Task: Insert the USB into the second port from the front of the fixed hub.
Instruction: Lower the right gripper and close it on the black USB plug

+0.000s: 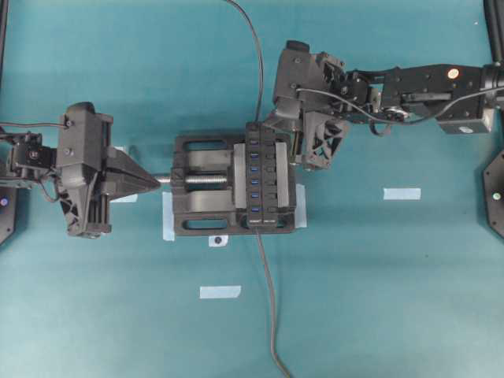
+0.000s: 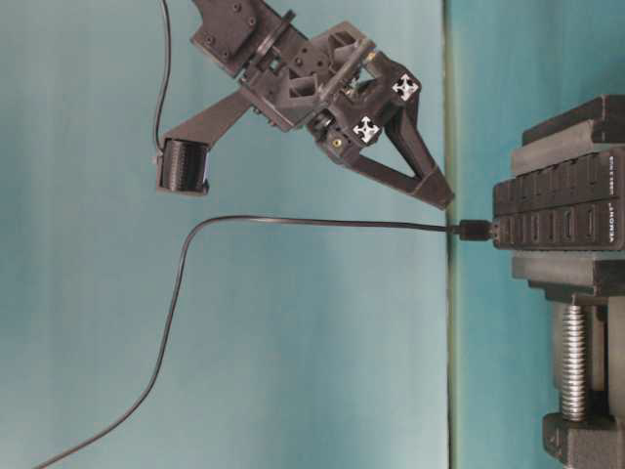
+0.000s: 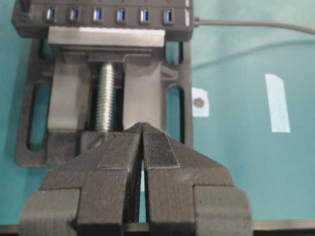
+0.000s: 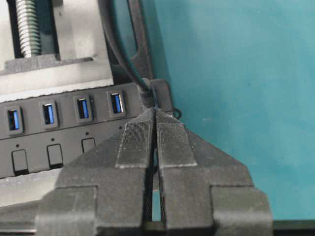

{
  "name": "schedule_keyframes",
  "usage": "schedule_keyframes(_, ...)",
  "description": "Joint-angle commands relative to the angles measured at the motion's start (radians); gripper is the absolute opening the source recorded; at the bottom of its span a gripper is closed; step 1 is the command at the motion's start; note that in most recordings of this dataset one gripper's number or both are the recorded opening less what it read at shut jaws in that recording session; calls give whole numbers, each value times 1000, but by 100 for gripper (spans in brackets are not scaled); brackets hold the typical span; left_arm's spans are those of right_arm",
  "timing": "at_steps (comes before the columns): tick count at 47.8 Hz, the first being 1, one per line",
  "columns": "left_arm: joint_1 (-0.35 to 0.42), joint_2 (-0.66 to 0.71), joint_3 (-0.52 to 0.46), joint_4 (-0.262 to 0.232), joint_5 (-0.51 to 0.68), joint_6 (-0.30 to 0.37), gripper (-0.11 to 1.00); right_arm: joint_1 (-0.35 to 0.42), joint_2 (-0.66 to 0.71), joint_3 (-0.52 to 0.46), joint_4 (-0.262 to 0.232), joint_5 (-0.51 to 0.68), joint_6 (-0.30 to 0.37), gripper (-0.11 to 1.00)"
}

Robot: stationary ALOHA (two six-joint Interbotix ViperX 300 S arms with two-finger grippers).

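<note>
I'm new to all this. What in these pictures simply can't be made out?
Right wrist view: the right gripper, jaws shut, covers where the cable meets the fixed hub.
Overhead view: this cable and the lower cable run off the edges.
Left wrist view: the leftmost port is dark and blurred.

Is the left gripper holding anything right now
No, the left gripper is closed on nothing; its tips meet in front of the vise with no plug or cable between them.
</note>
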Motion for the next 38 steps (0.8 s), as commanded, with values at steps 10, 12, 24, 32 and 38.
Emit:
schedule_keyframes(10,2,-3,-25,2,-5,2,0,-3,-12,-25,5,-11,8,3)
schedule_keyframes(12,2,-3,-25,2,-5,2,0,-3,-12,-25,6,-11,8,5)
schedule_keyframes(24,2,-3,-25,2,-5,2,0,-3,-9,-37,6,-11,9,37)
schedule_keyframes(32,2,-2,-25,2,-5,2,0,-2,-6,-44,11,-11,20,79)
schedule_keyframes(38,2,2,-25,2,-5,2,0,-2,3,-48,11,-9,28,88)
